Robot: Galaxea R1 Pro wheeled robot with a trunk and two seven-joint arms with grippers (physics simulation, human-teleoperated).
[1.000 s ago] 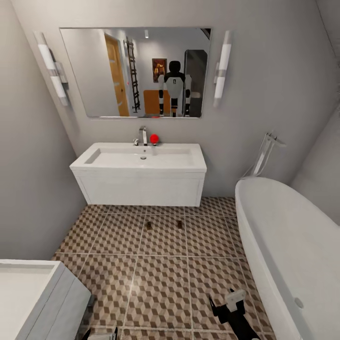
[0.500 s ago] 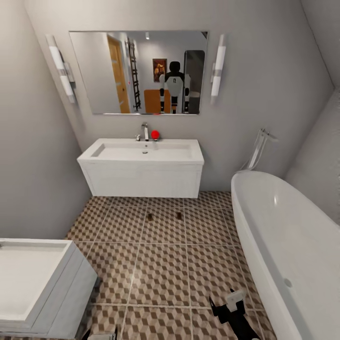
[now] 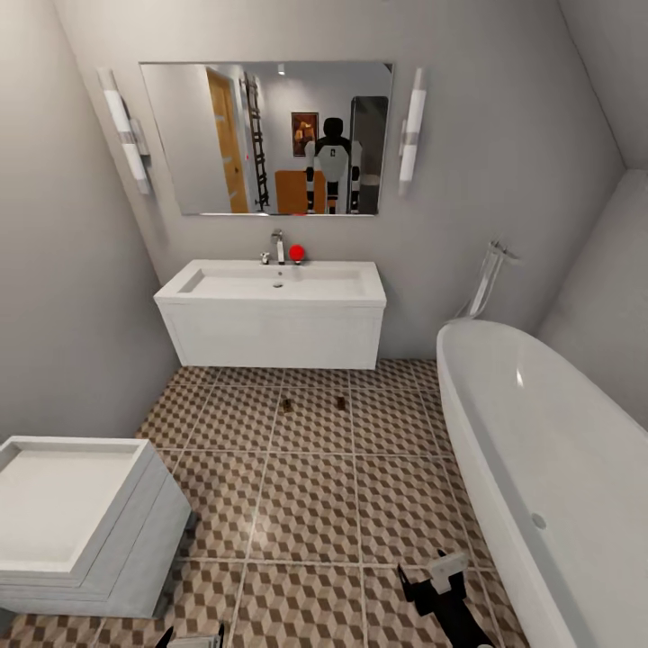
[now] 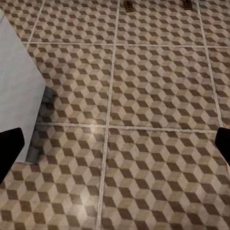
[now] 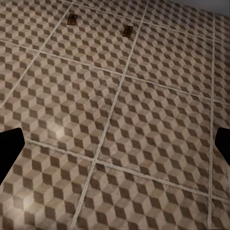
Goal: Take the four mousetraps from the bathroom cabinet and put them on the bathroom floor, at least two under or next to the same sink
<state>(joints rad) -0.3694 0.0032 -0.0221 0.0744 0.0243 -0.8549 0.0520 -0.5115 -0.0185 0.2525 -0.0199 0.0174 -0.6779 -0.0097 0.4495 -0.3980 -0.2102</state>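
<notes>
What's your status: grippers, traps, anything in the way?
Left gripper open, empty; right gripper open, empty. Two mousetraps on the bathroom floor, in front of the sink. White drawer unit beside the left arm, bathtub on the right.

Black arm, white end effector [image 3: 438, 576]

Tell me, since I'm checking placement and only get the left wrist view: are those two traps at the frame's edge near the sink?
Observer: Yes. In the head view the left trap and the right trap lie side by side on the floor, just in front of the sink, not under it.
Operator: What's to their right?
Observer: A white bathtub runs along the right wall.
Operator: And the white box beside my arm?
Observer: A low drawer unit with a recessed top.
</notes>
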